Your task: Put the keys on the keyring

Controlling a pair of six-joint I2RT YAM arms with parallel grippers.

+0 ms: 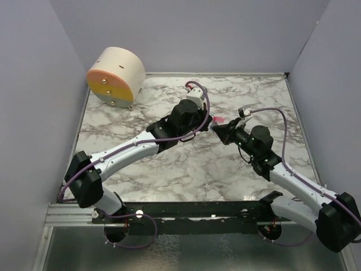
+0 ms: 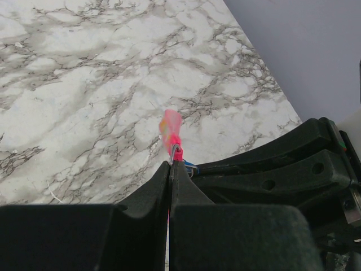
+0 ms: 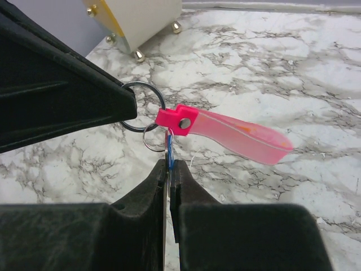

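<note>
With the left end effector (image 2: 171, 169) clenched on the dark ring (image 3: 144, 83) and the right end effector (image 3: 169, 169) clenched on the thin piece just below the small ring, the key (image 3: 231, 132) hangs between them above the tabletop (image 3: 282, 68), so both grips should hold firm while the keyring (image 3: 144, 138) is worked round gently.

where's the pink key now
Top view, just right of table centre: the pink key, beside the keyring in the left gripper and the tips of the right gripper.
</note>
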